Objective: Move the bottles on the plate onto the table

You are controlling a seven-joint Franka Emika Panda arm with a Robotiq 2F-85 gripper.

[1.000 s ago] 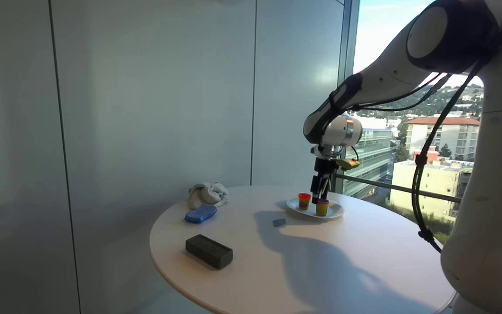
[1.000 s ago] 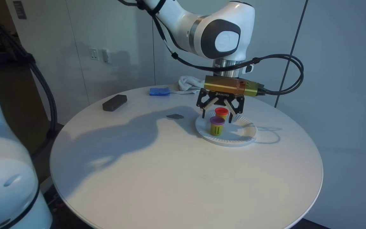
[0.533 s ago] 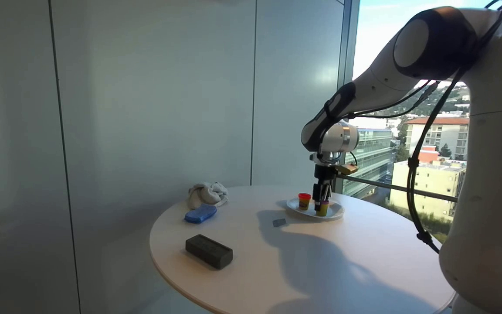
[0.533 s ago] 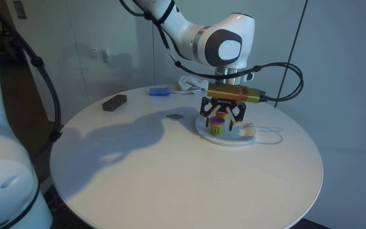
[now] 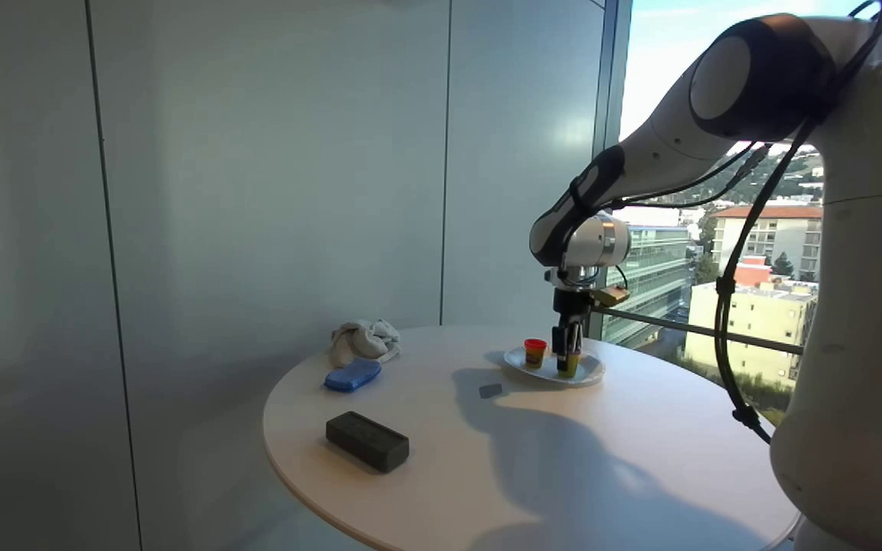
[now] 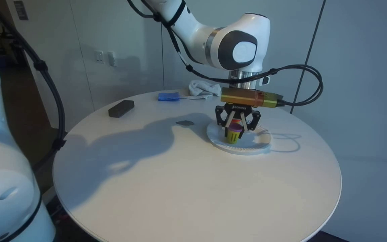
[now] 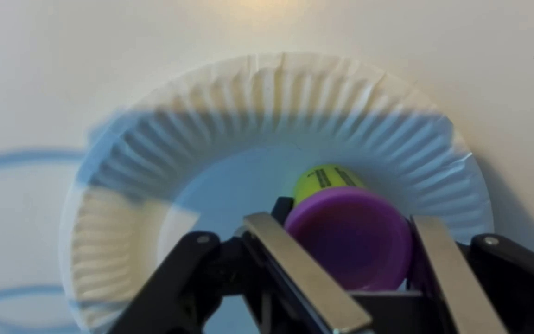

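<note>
Two small yellow tubs, the task's bottles, stand on the white paper plate. The purple-lidded bottle sits between the fingers of my gripper, which is shut on it from both sides. Its base appears to rest on the plate still. The red-lidded bottle stands upright beside it, outside the gripper; in an exterior view it is mostly hidden behind the gripper, and the wrist view does not show it. The plate lies on the round white table.
Elsewhere on the table are a dark block, a blue packet, a crumpled pale cloth and a flat grey piece close to the plate. A window and wall panels border the table.
My gripper has come down from above the plate and its fingers have drawn together around the purple-lidded bottle, which has shifted slightly. The red-lidded bottle has stayed put.
</note>
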